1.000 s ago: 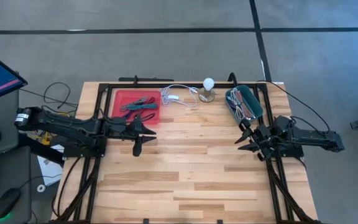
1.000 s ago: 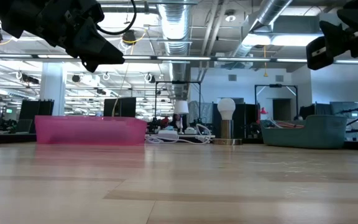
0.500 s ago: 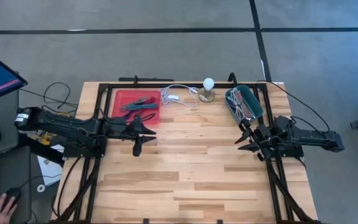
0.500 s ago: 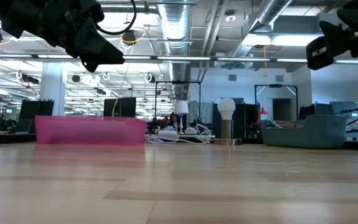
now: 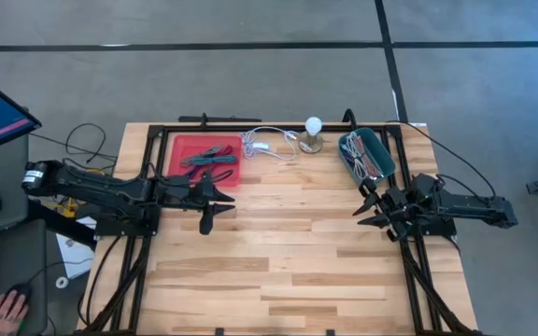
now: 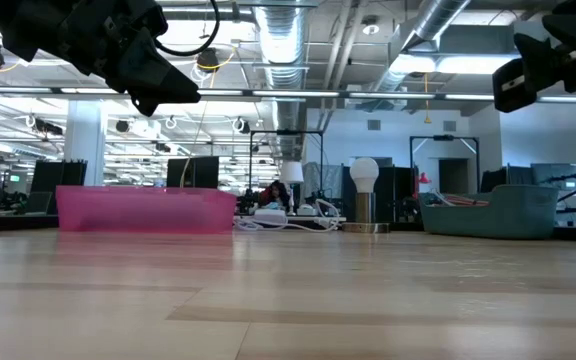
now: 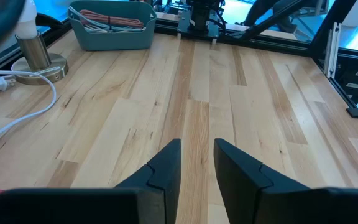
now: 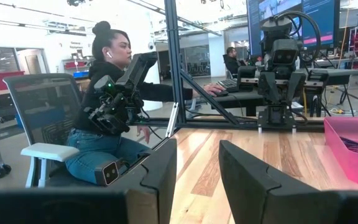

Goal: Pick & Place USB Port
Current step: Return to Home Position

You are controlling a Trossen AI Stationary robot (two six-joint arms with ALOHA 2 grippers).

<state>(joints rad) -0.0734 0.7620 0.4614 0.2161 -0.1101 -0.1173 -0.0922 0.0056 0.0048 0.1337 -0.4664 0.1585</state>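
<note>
An open lab: exposed ceiling ducts [image 6: 278,42], wall screens [image 8: 277,15], a seated person [image 8: 107,102].

No text, label or number can be read anywhere.

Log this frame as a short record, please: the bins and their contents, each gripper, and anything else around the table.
pink bin: far-left part of the table, holds dark cables
blue bin: far-right part of the table, holds light cables
lamp: bulb on a round base, between the bins at the far edge, with a white cord
left gripper: open, empty, over bare wood near the pink bin
right gripper: open, empty, by the table's right edge near the blue bin
person: a hand off the table, at the high view's lower left
</note>
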